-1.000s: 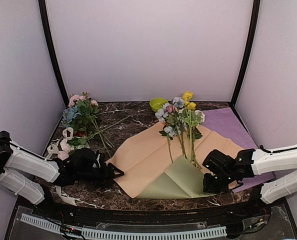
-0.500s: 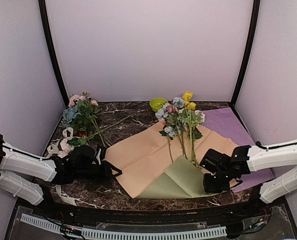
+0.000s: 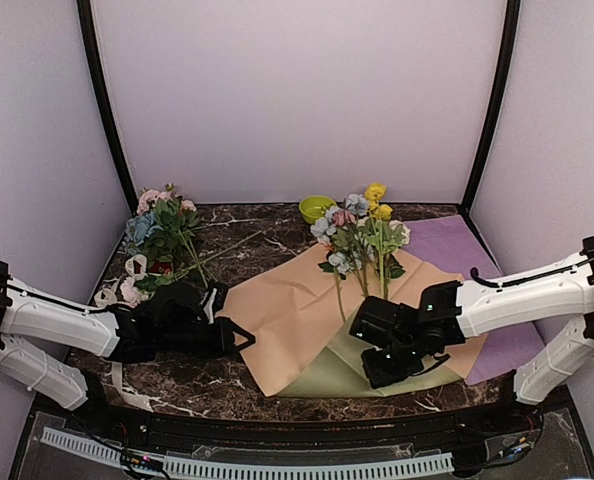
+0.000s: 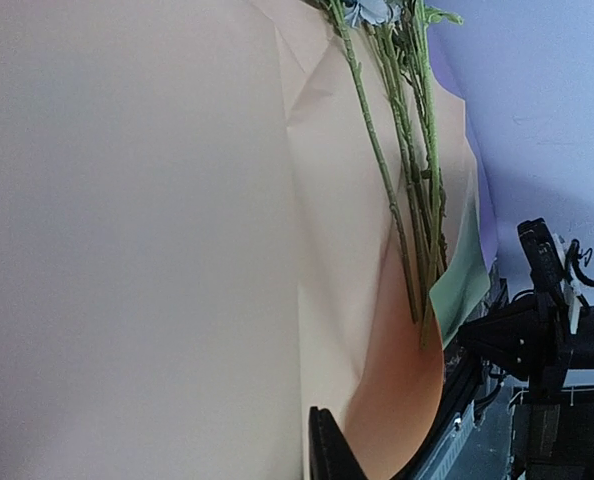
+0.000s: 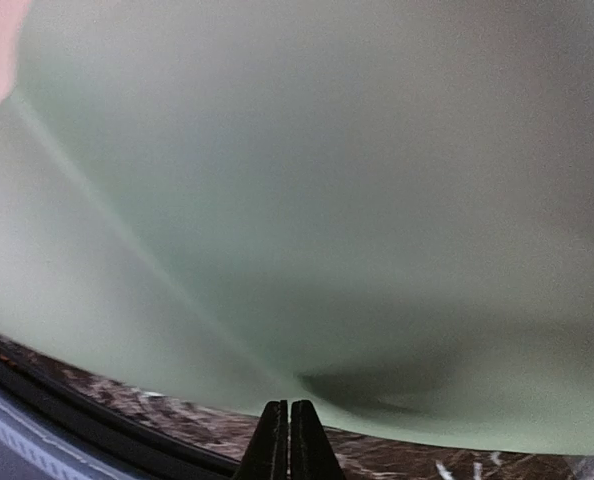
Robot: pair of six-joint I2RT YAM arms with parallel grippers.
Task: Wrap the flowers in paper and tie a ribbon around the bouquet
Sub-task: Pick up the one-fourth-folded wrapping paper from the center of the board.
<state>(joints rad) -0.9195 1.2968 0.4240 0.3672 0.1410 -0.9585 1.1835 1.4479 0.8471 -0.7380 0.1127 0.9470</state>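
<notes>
Right gripper (image 5: 289, 425), jaws narrow, is empty above the paper (image 3: 277, 310) by its green near edge. Left gripper (image 3: 239, 338) meets its left edge; grip unclear.

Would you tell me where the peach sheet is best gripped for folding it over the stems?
Probably the sheet at its free left edge, pinched from the left with one finger under, one over. It lies thin and nearly flat, the stems lie on its right half, and the left gripper sits at that edge.

Flowers (image 3: 362, 245) on paper (image 3: 277, 310) — bowl (image 3: 315, 208) behind
</notes>
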